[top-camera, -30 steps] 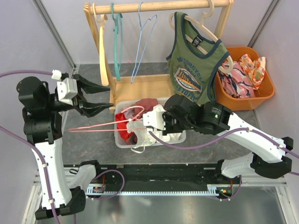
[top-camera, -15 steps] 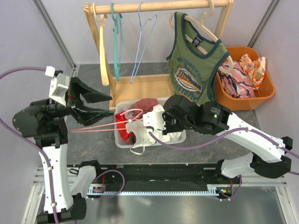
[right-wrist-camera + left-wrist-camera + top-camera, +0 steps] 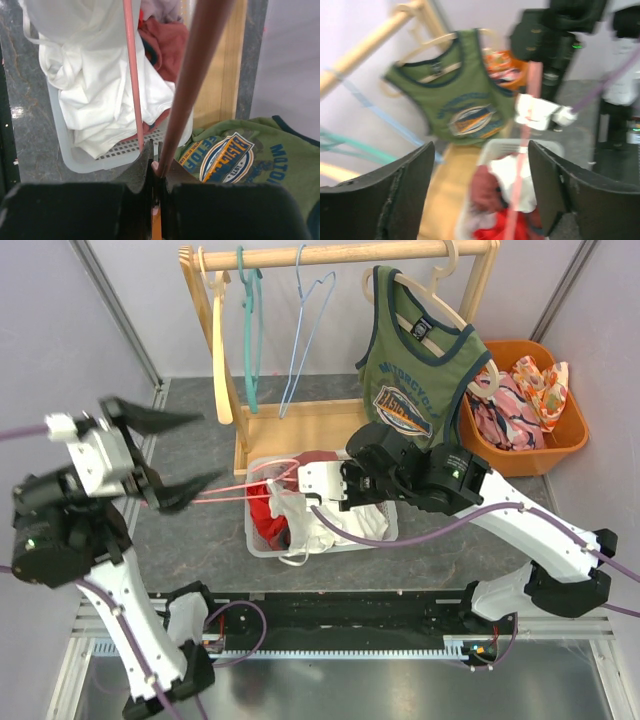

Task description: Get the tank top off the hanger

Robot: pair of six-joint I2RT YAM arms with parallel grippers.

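A white tank top [image 3: 300, 525] droops from a pink hanger [image 3: 240, 495] into a white basket [image 3: 262, 545]; in the right wrist view the white tank top [image 3: 95, 75] lies bunched under the pink hanger [image 3: 131, 75]. Whether a strap is still round the hanger, I cannot tell. My right gripper [image 3: 306, 489] is shut on the hanger's hook end, and the right wrist view shows that gripper [image 3: 156, 152] pinching it. My left gripper [image 3: 213, 448] stands wide open at the hanger's left tip, holding nothing. From the left wrist, the blurred hanger [image 3: 525, 190] runs past that gripper [image 3: 481, 145].
A green printed tank top [image 3: 410, 390] hangs on a wooden hanger at the rack's right end. The wooden rack [image 3: 330, 254] also carries empty wooden, teal and blue hangers. An orange bin [image 3: 560, 440] of clothes sits at the right. Red and maroon clothes lie in the basket.
My left gripper has opened wider and swung back to the left, higher above the table. My right gripper has lifted the hanger's hook end slightly toward the rack.
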